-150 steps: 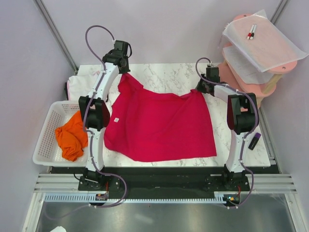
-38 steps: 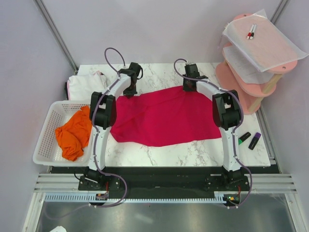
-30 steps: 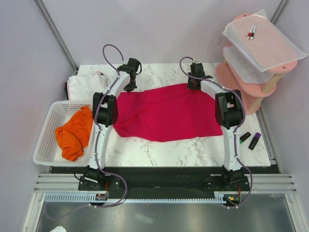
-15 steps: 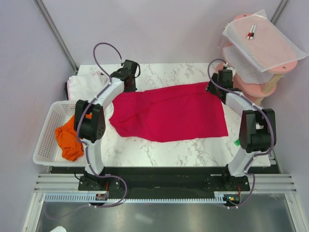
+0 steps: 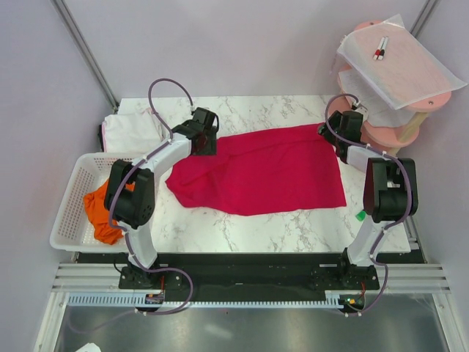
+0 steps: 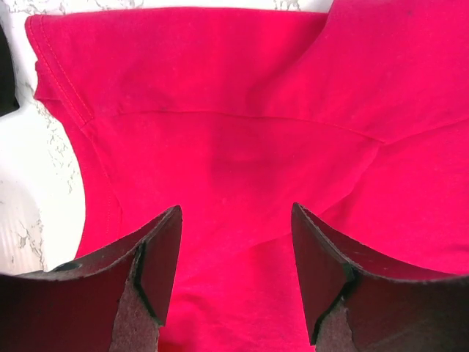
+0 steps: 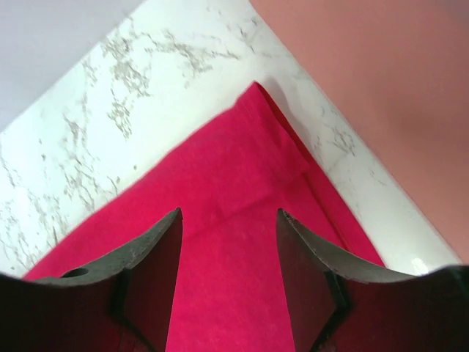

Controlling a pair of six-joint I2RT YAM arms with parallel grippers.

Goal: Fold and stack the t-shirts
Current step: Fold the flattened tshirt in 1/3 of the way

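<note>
The crimson-red t-shirt (image 5: 264,172) lies spread flat on the marble table. My left gripper (image 5: 205,143) hovers open over its far left part, near a sleeve; in the left wrist view red cloth (image 6: 242,132) fills the gap between the fingers (image 6: 157,264), and nothing is gripped. My right gripper (image 5: 338,138) hangs open over the shirt's far right corner (image 7: 256,110), also holding nothing. The white t-shirt (image 5: 128,130) lies bunched at the table's back left. The orange t-shirt (image 5: 99,209) sits crumpled in the basket.
A white mesh basket (image 5: 69,227) hangs off the table's left side. A pink tiered shelf (image 5: 381,121) with translucent sheets stands at the back right, close to my right arm; its base (image 7: 381,88) shows in the right wrist view. A green marker (image 5: 359,215) peeks out beside the right arm.
Both grippers opened and let go of the red shirt after spreading it out wide. The left gripper moved toward the table's front; the right one drew back toward the shelf.
</note>
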